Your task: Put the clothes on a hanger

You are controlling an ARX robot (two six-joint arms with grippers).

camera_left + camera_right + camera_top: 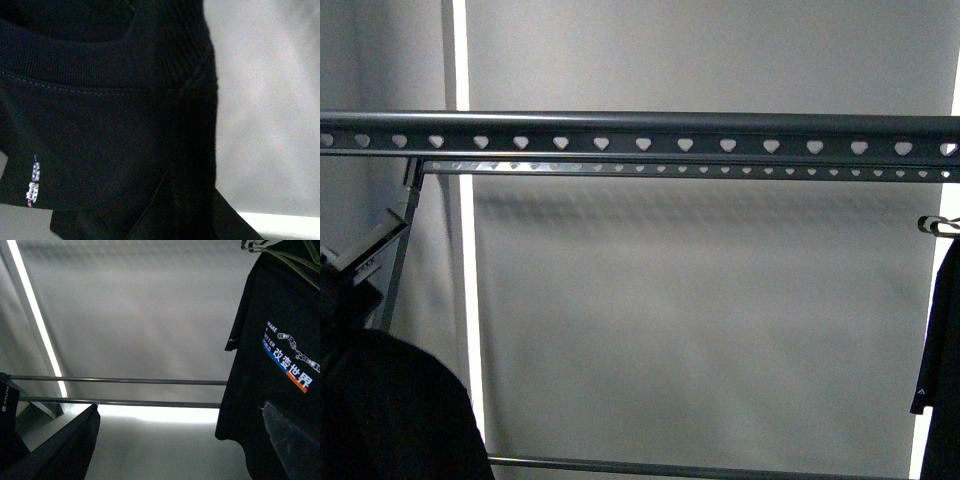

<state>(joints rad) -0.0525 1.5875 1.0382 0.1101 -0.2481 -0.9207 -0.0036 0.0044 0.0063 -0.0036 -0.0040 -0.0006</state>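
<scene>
- Black T-shirt (100,130) with a ribbed collar (75,62) and a small line of white lettering (33,181) fills about the left two thirds of the left wrist view, very close to the camera. In the front view it is the dark mass at the lower left corner, well below the top bar.
- Left gripper: the cloth covers it, so I cannot tell if its fingers are together or apart, or if they pinch the shirt.
- Dark grey metal clothes rack (640,127) crosses the front view. Its long top bar has a row of heart-shaped holes (643,144), and nothing hangs on the part that shows. A thinner pierced bar (720,170) runs just behind and below it.
- Right gripper (180,407): two blurred shapes in the right wrist view, one dark (65,445) and one greyish (295,440), look like its fingers. They stand well apart, with nothing between them.
- Second black T-shirt (260,405), printed "MAKE A BETTER WORLD" with Chinese characters (290,357), hangs on a thin wire coat hanger (280,255) near the right gripper.
- Black garment (945,350) at the right edge of the front view carries a small white triangular mark (920,392). I cannot tell if it is this same printed shirt.
- Plain grey wall (700,320) stands behind everything.
</scene>
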